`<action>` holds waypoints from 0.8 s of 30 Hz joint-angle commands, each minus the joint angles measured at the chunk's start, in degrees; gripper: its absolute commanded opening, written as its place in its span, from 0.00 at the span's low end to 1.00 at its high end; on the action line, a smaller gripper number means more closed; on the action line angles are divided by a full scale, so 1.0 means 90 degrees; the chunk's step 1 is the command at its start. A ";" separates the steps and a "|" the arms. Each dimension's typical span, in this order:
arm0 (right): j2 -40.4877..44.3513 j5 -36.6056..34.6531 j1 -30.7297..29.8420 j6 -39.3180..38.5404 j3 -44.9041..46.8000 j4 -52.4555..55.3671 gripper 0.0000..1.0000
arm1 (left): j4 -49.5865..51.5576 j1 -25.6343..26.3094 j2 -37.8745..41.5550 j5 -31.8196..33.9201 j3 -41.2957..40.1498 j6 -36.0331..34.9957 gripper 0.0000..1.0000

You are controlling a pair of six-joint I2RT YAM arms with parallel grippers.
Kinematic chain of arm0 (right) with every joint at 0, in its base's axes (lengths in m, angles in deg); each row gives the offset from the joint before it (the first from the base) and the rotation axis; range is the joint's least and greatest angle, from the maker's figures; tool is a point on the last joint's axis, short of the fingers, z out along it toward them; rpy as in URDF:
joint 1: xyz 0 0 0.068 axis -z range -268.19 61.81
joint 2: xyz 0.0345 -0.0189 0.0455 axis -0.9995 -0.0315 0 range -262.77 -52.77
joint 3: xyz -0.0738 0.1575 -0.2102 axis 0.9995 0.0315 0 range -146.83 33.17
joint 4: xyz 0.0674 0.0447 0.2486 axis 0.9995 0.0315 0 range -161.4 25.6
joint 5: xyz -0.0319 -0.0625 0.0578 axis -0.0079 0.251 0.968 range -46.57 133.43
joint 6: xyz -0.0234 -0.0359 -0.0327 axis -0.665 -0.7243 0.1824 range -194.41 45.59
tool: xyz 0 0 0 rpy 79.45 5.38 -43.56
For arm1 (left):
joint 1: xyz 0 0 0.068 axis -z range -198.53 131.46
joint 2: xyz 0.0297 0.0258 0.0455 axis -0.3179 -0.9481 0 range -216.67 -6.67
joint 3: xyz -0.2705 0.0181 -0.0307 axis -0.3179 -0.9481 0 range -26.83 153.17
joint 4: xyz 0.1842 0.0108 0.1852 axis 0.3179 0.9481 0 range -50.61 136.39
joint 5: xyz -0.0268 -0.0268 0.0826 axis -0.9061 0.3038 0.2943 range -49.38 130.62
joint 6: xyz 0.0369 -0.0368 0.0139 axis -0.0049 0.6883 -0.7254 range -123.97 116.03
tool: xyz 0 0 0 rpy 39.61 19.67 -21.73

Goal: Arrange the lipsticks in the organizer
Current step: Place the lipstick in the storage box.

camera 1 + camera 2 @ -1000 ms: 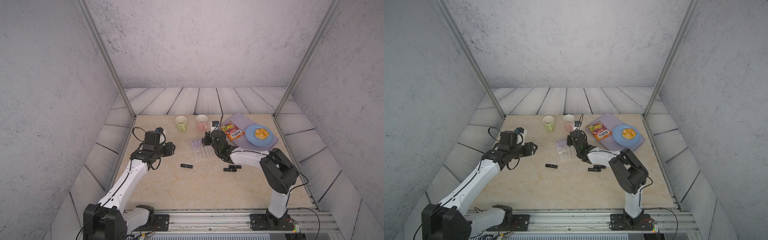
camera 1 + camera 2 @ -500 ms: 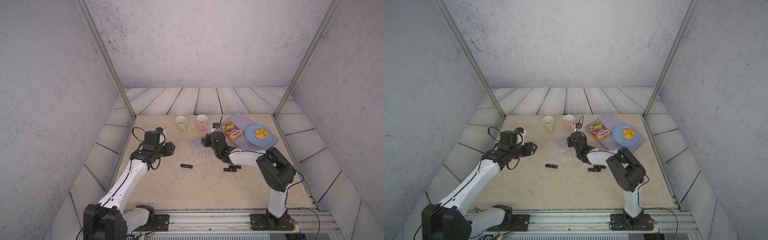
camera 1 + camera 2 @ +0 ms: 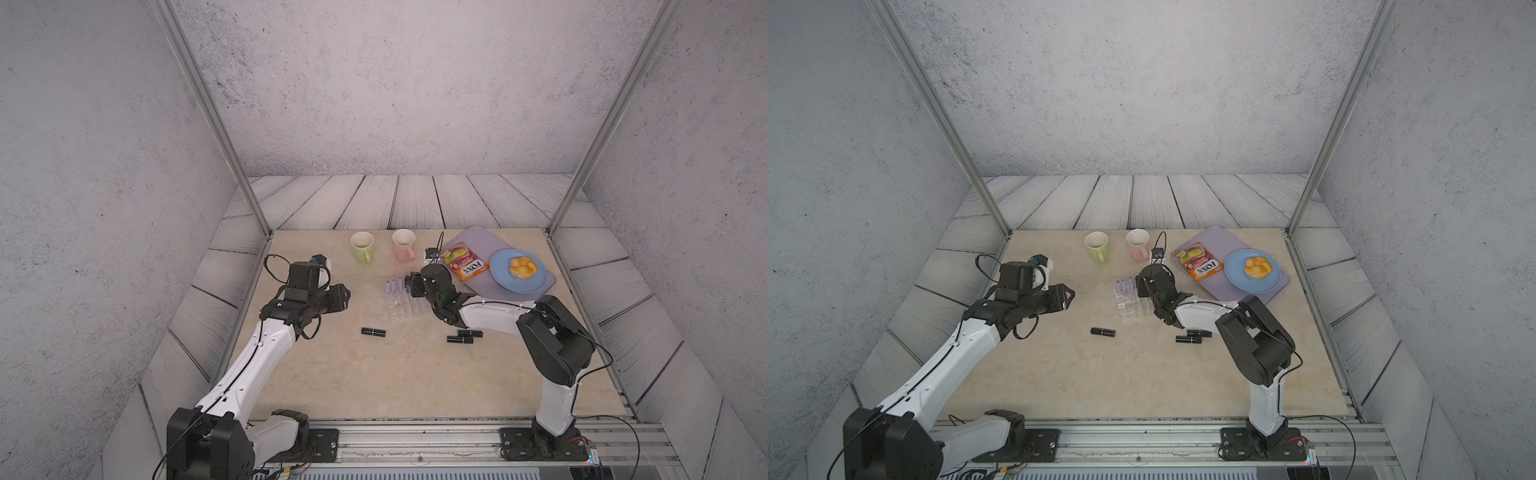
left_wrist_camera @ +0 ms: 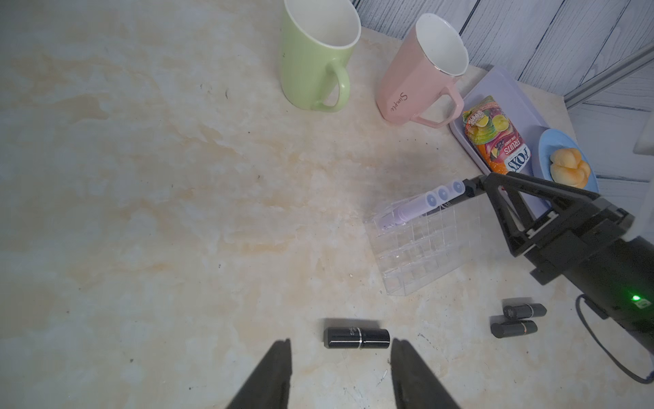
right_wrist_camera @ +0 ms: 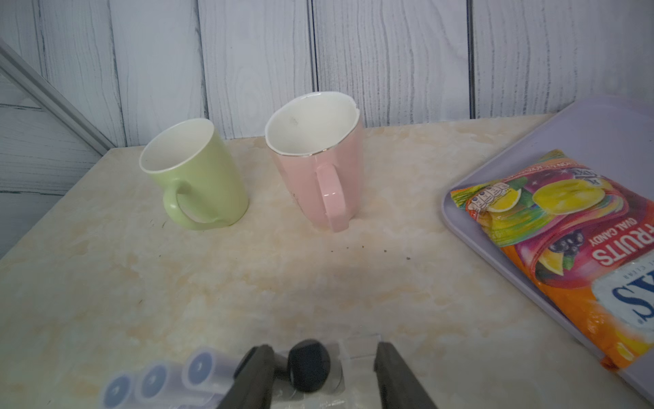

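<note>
Five stand upright in the organizer [image 3: 405,311], back row: three lilac lipsticks [image 3: 394,286] side by side, then two black lipsticks [image 5: 309,364] next to them, long axes vertical. Over the end one is the right gripper [image 5: 322,348], jaws apart with a gap on each side, so it has let go and holds nothing.

Step in hand, as I judge it: drop-off of this tube done, retreat due. The next move calls for a straight lift clear of the row without knocking the tubes, then a reach for the pair [image 3: 460,339]. They lie flat on the table [image 3: 374,382] in front of the organizer, parallel, axes roughly along the front edge.

One more, the loose black [image 4: 357,338], lies flat just ahead of the left gripper [image 4: 341,341], well apart from the organizer. Its long axis runs finger to finger; cap end, cannot tell. Left jaws are spread and empty, and the wrist would need a turn to pinch across the barrel.

No ninth tube seen.
</note>
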 commanded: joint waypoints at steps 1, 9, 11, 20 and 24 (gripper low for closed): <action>0.0774 0.0303 0.0022 -0.0072 -0.0242 0.0746 0.52 | 0.0090 -0.0067 0.0076 0.0112 -0.0027 0.0101 0.51; 0.0878 0.1640 -0.1264 -0.0616 -0.1106 0.3888 0.51 | 0.1223 -0.0751 0.0198 0.2167 0.0275 0.0698 0.52; 0.0497 0.1990 -0.1649 -0.0747 -0.1561 0.4786 0.51 | 0.1354 -0.0953 0.0263 0.2576 0.0183 0.0810 0.52; -0.1019 0.2736 -0.2000 -0.1477 -0.2742 0.5827 0.55 | 0.1362 -0.1668 0.0473 0.2027 -0.0324 0.1593 0.52; -0.1574 0.2275 -0.2000 -0.1864 -0.3427 0.6251 0.57 | 0.1186 -0.2081 0.0551 0.1431 -0.0576 0.1750 0.51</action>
